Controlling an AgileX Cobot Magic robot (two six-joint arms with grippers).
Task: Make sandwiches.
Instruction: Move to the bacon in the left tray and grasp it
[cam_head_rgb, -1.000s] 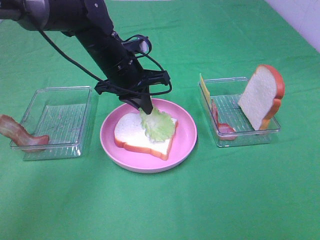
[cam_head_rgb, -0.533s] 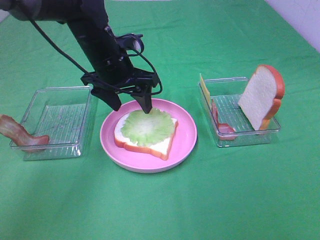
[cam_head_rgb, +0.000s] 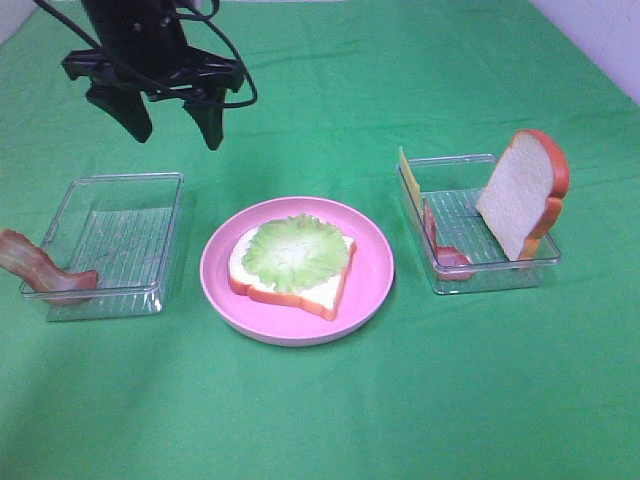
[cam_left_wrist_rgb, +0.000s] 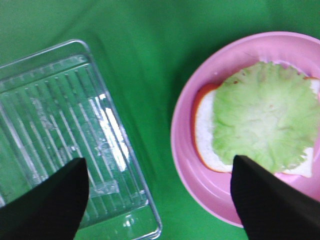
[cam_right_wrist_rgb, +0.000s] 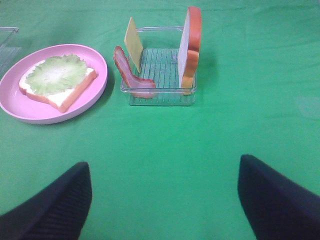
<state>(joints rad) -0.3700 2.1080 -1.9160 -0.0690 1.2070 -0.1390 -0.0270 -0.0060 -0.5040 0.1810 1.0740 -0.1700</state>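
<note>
A white bread slice (cam_head_rgb: 300, 290) lies on the pink plate (cam_head_rgb: 372, 290) with the pale-green lettuce leaf (cam_head_rgb: 295, 252) spread flat on top. My left gripper (cam_head_rgb: 177, 135) hangs open and empty, high above the far side of the left tray (cam_head_rgb: 120, 245), well clear of the plate. Its wrist view looks down on the lettuce (cam_left_wrist_rgb: 262, 120) and that tray (cam_left_wrist_rgb: 60, 130). The right tray (cam_head_rgb: 490, 270) holds the second bread slice (cam_head_rgb: 520, 195) upright, a yellow cheese square (cam_head_rgb: 408, 172) and a bacon strip (cam_head_rgb: 440, 245). My right gripper (cam_right_wrist_rgb: 162, 200) is open and empty near the table's front, away from all pieces.
Another bacon strip (cam_head_rgb: 35, 265) drapes over the left tray's outer edge. Green cloth covers the whole table. The right arm does not appear in the exterior high view.
My left gripper let go of the lettuce, opened, then rose and drew back to the left. The lettuce now lies flat on the bread.
</note>
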